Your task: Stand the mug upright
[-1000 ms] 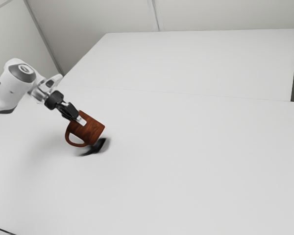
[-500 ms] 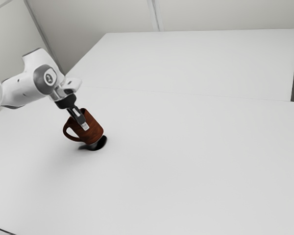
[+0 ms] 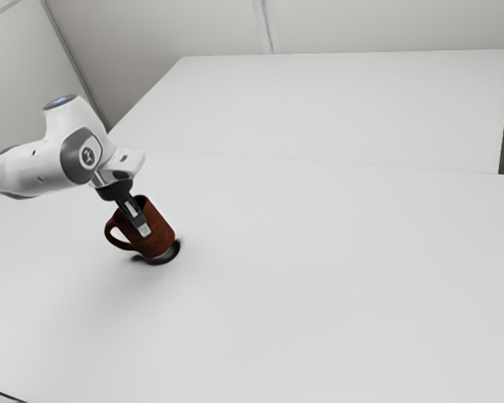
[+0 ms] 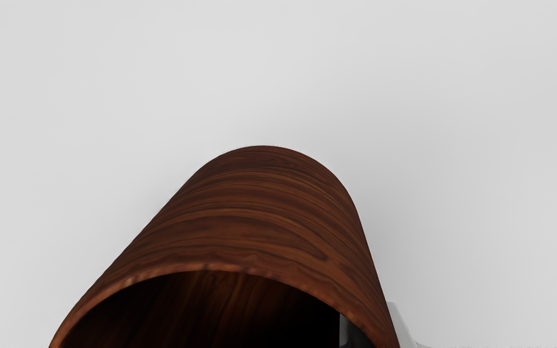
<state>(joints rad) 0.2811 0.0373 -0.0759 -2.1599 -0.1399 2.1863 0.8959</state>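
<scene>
Exterior view: the end effector (image 3: 143, 227) supports the tilted mug (image 3: 158, 242) base-downward over the counter (image 3: 319, 277), apparently for righting; base contact cannot be confirmed. Wrist view: its fingers (image 4: 401, 324) grip the mug's wall (image 4: 356, 290) from inside and outside, presumably to control tilt.

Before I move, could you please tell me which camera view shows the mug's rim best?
The wrist view does: the rim appears large and close, as a broad arc around the dark inside of the mug. The exterior view shows the rim small and tilted, at the mug's raised end beside the pincer.
</scene>
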